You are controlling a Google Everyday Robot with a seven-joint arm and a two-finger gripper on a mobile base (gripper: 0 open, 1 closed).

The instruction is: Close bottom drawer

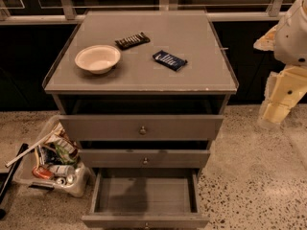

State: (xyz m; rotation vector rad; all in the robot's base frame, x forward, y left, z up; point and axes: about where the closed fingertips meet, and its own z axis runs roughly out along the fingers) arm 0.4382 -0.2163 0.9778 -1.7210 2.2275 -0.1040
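The bottom drawer point(144, 195) stands pulled far out of the grey table point(144, 78), nearest the camera, its shallow box bare inside. On the floor to its left sits a clear bin point(72, 185) of wrappers and cans. Above are the middle drawer point(165, 158) and the top drawer point(105, 127). The claw point(277, 110) hangs at the right edge, well apart from the drawers, wide open. On the tabletop lie a white bowl point(97, 58), a blue packet point(170, 60) and, farthest, a dark snack bar point(132, 40).

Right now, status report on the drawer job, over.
Claw at far right, away from cabinet. Bottom drawer pulled out, nothing inside. Litter tub on floor to its left, clear of its path.
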